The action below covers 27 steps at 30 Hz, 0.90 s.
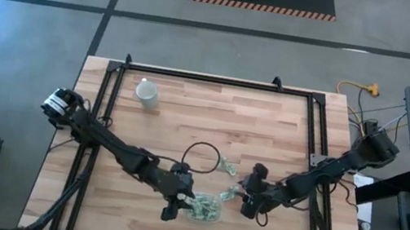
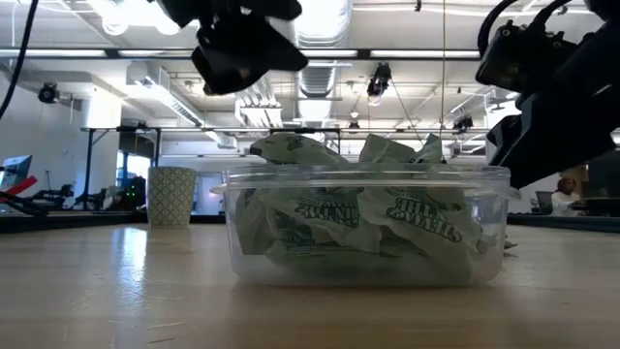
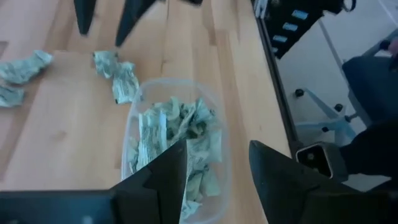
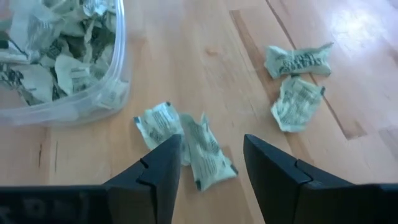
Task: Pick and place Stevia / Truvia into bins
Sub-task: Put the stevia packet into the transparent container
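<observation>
The clear plastic bin (image 1: 206, 210) sits near the table's near edge, filled with crumpled green-and-white Stevia sachets (image 2: 368, 223). My left gripper (image 3: 217, 149) hovers open above the bin's rim (image 3: 134, 124); in the high view it is at the bin's left side (image 1: 177, 203). My right gripper (image 4: 210, 142) is open, just right of the bin (image 4: 93, 93), with its fingers over a pair of loose sachets (image 4: 186, 146) lying flat on the wood. Two more sachets (image 4: 295, 81) lie farther off, also flat on the table (image 1: 227, 166).
A white patterned cup (image 1: 147, 93) stands far left on the table, well away from both arms. A black cable loop (image 1: 200, 154) sticks out from my left gripper, above the table. The table's black frame rails (image 1: 314, 132) run along the left and right sides.
</observation>
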Each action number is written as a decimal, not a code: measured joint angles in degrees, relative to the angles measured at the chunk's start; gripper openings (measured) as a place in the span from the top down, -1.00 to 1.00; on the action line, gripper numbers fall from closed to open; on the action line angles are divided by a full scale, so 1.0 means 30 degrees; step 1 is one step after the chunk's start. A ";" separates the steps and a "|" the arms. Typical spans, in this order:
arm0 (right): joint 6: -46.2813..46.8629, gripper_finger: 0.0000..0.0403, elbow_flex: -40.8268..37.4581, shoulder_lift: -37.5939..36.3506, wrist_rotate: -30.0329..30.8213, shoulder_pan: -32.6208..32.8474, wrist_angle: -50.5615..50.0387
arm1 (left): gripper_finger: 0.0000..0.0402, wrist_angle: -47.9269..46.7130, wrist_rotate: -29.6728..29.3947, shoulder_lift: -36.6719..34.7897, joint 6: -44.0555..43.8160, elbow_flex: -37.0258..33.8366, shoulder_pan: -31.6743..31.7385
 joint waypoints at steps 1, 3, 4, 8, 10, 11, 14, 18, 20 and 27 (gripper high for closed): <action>-0.0200 0.17 -0.0007 0.0136 -0.0044 -0.0082 0.0195 | 0.22 -0.0009 -0.0103 -0.0164 -0.0007 0.0000 -0.0002; -0.0462 0.17 -0.0015 0.0673 -0.0525 -0.0330 0.0730 | 0.22 -0.0060 -0.0321 -0.0371 -0.0005 -0.0007 -0.0015; -0.0581 0.17 -0.0015 0.1001 -0.0901 -0.0464 0.1014 | 0.22 -0.0026 -0.0347 -0.0489 0.0002 -0.0007 -0.0015; -0.0073 0.18 0.0087 0.2194 -0.2125 -0.0802 0.1132 | 0.22 -0.0407 -0.0839 -0.0818 -0.0005 -0.0011 -0.0015; 0.0921 0.19 0.0093 0.2526 -0.2020 -0.0841 0.1107 | 0.22 -0.0403 -0.0863 -0.0903 -0.0028 -0.0015 -0.0015; 0.1385 0.21 0.0102 0.2567 -0.1997 -0.0837 0.1115 | 0.22 -0.0416 -0.0864 -0.0953 -0.0034 -0.0015 -0.0015; 0.2090 0.31 0.0109 0.2656 -0.1842 -0.0834 0.1113 | 0.22 -0.0664 -0.0877 -0.1122 -0.0034 -0.0022 -0.0022; 0.2175 0.54 0.0073 0.2398 -0.2037 -0.0819 0.1030 | 0.22 -0.1138 -0.0981 -0.1212 -0.0035 -0.0022 -0.0022; 0.2106 0.67 0.0073 0.2202 -0.2178 -0.0798 0.1026 | 0.22 -0.1315 -0.0982 -0.1217 -0.0038 -0.0022 -0.0022; 0.1890 0.93 0.0073 0.1253 -0.2116 -0.0798 0.1065 | 0.22 -0.1389 -0.0987 -0.1234 -0.0019 -0.0089 -0.0022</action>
